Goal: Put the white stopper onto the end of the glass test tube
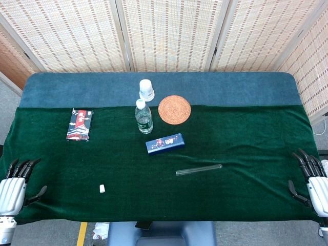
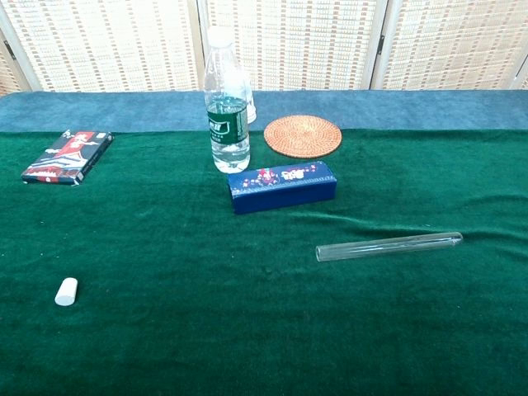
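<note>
The small white stopper (image 1: 102, 188) (image 2: 66, 291) lies on the green cloth at the front left. A clear glass test tube (image 1: 199, 169) (image 2: 388, 246) lies flat right of centre, well apart from the stopper. My left hand (image 1: 16, 187) hovers at the table's front left corner, fingers spread and empty. At the front right edge my right hand (image 1: 309, 179) is likewise spread with nothing in it. Neither hand appears in the chest view.
A blue box (image 1: 165, 143) (image 2: 282, 186) lies mid-table. Behind it stand a water bottle (image 1: 143, 117) (image 2: 226, 103), a white cup (image 1: 146, 89) and a woven coaster (image 1: 174, 109) (image 2: 303, 135). A dark packet (image 1: 80, 124) (image 2: 67, 155) lies at the left.
</note>
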`<state>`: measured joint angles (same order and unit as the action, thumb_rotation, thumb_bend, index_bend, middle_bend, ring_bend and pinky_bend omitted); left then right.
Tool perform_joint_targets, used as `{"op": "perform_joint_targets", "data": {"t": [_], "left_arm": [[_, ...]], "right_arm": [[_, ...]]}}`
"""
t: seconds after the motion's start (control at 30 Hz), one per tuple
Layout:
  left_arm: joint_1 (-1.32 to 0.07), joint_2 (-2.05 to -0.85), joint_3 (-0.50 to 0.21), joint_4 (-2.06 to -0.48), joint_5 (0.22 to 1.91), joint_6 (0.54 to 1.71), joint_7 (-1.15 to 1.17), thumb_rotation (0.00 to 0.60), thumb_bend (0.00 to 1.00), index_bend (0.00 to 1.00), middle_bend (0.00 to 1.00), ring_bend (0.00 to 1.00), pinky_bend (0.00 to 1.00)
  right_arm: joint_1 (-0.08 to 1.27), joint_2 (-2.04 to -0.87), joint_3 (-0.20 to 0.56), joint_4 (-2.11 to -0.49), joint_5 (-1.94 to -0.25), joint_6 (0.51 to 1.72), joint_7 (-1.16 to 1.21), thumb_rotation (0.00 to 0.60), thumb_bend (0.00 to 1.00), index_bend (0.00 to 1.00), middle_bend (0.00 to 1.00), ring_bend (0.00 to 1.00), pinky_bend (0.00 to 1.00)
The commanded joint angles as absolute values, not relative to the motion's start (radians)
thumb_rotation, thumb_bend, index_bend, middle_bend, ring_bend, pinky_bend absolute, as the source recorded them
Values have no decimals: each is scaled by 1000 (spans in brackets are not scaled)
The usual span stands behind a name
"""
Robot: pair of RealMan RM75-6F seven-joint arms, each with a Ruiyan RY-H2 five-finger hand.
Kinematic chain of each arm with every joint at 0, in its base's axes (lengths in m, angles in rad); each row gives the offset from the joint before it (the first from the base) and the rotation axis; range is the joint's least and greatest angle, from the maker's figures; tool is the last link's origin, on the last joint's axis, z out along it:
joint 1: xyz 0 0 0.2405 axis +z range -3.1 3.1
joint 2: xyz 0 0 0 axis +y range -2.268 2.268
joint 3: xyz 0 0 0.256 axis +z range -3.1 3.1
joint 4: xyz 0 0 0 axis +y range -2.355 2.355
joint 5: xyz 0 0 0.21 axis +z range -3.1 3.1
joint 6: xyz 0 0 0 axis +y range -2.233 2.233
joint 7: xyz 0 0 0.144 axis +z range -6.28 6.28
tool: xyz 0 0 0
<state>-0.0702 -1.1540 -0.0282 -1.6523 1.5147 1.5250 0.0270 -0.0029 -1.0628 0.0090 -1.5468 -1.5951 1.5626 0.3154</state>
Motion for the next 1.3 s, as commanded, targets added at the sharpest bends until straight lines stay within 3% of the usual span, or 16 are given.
{"op": "perform_joint_targets", "data": {"t": [0.03,0.63,0.93,1.3], "left_arm": [[-71,-1156,-28,-1651,1516,1523,28,600,321,170,229,169,0],[-103,-1164,-37,-1637,1564,1510,37,600,321,178,229,175,0],[-190,-1204,-50,-1581,1598,1417,59,600,316,169,229,174,0],[-306,-1275,-45,-1477,1615,1268,73,600,224,108,178,133,0]], "right_arm": [[-3,-1064,9,-1545,-1595,1562,317,600,565,0,0,0,0],[-12,-1064,12,-1531,-1605,1594,335,600,566,0,0,0,0],[5,-1063,21,-1546,-1602,1575,316,600,566,0,0,0,0],[34,-1062,34,-1574,-1590,1537,272,600,565,0,0,0,0]]}}
